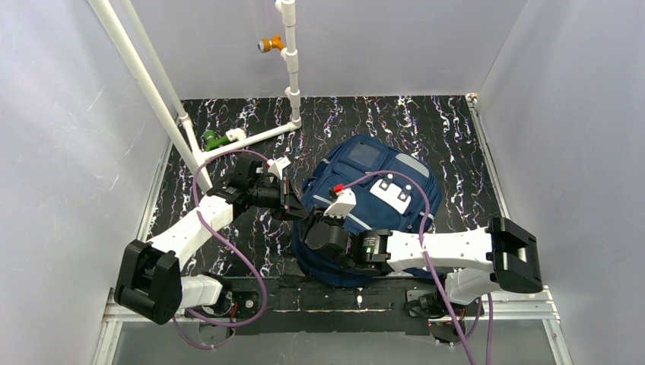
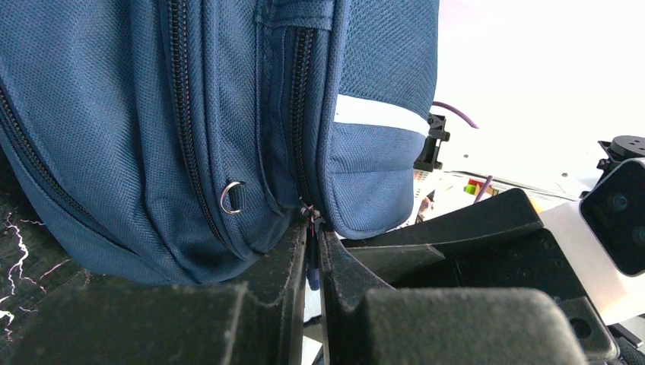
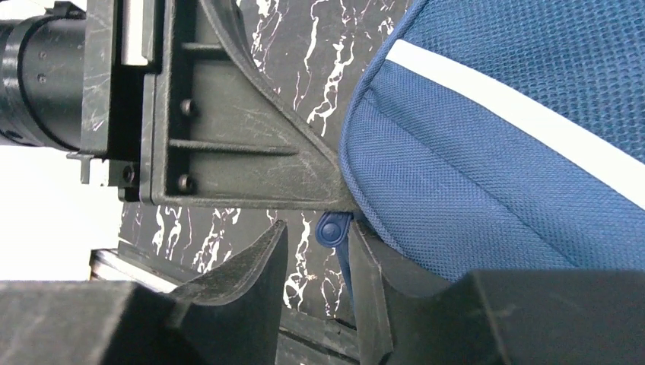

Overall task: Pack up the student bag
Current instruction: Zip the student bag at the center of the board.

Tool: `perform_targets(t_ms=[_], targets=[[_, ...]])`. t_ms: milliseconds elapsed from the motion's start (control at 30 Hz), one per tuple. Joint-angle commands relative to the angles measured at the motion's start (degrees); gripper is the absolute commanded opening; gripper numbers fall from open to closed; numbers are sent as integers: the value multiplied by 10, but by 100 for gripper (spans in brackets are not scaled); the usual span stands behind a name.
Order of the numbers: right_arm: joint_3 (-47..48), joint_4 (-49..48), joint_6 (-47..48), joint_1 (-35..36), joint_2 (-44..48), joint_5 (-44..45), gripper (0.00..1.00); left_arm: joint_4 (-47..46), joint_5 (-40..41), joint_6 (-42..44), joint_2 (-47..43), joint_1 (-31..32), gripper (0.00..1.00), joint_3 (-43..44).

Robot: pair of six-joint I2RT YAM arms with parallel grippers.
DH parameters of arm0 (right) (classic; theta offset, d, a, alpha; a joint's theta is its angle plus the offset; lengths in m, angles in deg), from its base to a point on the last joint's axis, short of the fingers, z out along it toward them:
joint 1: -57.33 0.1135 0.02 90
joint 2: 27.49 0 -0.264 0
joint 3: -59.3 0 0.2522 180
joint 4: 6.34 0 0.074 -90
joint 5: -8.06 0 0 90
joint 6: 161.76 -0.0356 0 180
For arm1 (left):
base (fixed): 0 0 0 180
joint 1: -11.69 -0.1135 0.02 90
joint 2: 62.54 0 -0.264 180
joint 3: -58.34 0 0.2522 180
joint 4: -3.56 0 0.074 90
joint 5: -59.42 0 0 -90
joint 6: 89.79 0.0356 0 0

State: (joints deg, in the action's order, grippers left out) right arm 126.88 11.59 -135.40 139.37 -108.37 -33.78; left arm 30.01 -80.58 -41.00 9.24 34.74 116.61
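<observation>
Two-arm workcell, top and wrist views. The student bag (image 1: pixel 373 171) lies front side up on the black marbled table (image 1: pixel 464 137). It sits about midway between the left and right edges, with its lower end at the near edge. Its white patch (image 1: pixel 394 195) faces the camera.

The left gripper (image 2: pixel 312 242) meets the bag's left side at the foot of a zip (image 2: pixel 298 114). Its jaws are pressed together on a thin blue strip (image 2: pixel 311 272). A small metal ring (image 2: pixel 232 197) hangs from the neighbouring seam.

The right gripper (image 3: pixel 319 232) reaches across the bag's near end to the same side. Its jaws are spread apart. A round-ended blue zip pull (image 3: pixel 333 227) hangs between them, close to the bag-side finger (image 3: pixel 369 296) and just below the left gripper's fingertip. The views do not show whether this pull and the pinched strip are one piece.
</observation>
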Motion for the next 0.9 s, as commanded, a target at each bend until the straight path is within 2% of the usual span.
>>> perform_targets(t_ms=[0, 300, 333, 433, 567, 700, 767, 867], targets=[[30, 3, -42, -17, -17, 63, 43, 24, -68, -8, -17, 6, 3, 17], [24, -5, -68, -34, -33, 84, 42, 24, -74, -6, -22, 6, 4, 13], [23, -3, -69, -35, -31, 90, 37, 24, -74, -6, -23, 6, 4, 12], [20, 1, -70, -37, -25, 97, 2, 27, -71, 2, -24, 6, 6, 11], [5, 31, -101, -38, -11, 86, 1, 79, -44, 61, -33, 4, 21, 34], [-36, -15, -81, -38, 19, 52, 1, 149, 36, 130, -62, -3, 34, 68], [-55, -35, -65, -38, 37, 42, 1, 142, 57, 138, -77, -2, 40, 71], [-77, -74, -43, -40, 53, 31, 1, 95, 69, 115, -95, -3, 43, 57]])
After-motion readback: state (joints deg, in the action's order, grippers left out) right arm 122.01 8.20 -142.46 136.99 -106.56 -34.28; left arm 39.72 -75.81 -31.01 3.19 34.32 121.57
